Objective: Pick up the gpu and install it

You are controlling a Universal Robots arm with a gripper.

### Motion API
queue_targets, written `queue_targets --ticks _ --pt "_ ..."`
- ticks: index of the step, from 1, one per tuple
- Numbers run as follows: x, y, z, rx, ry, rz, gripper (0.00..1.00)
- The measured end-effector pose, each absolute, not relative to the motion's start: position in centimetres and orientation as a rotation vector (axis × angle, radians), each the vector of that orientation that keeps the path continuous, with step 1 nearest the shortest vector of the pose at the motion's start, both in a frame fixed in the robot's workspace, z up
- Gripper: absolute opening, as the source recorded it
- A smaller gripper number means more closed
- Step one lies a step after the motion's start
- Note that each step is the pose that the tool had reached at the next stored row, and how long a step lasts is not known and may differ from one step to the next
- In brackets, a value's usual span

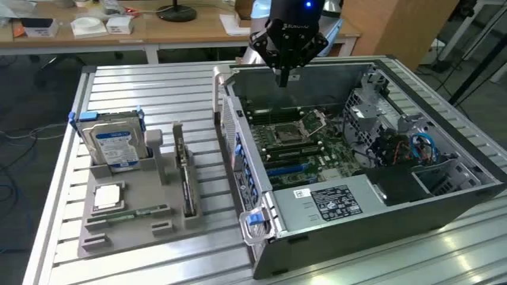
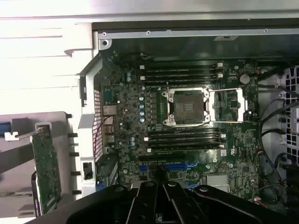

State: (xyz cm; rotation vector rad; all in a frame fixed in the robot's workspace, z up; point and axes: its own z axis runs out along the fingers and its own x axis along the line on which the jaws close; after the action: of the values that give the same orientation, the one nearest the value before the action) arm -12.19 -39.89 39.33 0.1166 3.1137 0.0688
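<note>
1. Furthest toward the exterior view's left, a boxy silver hard drive with a blue label (image 1: 117, 145) stands upright in a grey moulded plastic holder (image 1: 170, 225) on the slatted aluminium table (image 1: 142, 89). A square silver processor chip (image 1: 107, 196) and a narrow green RAM stick (image 1: 130, 212) lie flat in front of it.
2. Next along, the gpu (image 1: 184, 175), a thin green circuit card with a silver end bracket, stands on edge in its slot in the same holder, untouched. A grey post rises just beside it, and the hard drive is near.
3. I'd judge the danger to be here. A card this thin, pinched off-centre, could tilt and bind in its slot, or drag the light holder along. The post leaves little room for fingers.
4. Then comes the perforated rear wall (image 1: 234, 136) of the open black and grey computer case (image 1: 357, 237). It stands between the holder and the green motherboard (image 1: 309, 148), and the bracket could catch on it.
5. The black gripper (image 1: 283, 82) hangs over the far rim of the case, well apart from the card. Its pincer looks narrow, tips drawn together, holding nothing.
6. Inside lie the empty processor socket (image 1: 289, 133) and the blue expansion slots (image 1: 289, 172). A skewed card could miss them or strain them.
7. At the right, loose blue cables (image 1: 424, 145) sit clear of the slots.
</note>
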Motion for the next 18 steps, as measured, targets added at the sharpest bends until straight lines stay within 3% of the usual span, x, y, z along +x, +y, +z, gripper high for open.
queue_targets --ticks 18 --pt "-12.21 -39.89 39.21 0.116 3.114 0.068 0.11"
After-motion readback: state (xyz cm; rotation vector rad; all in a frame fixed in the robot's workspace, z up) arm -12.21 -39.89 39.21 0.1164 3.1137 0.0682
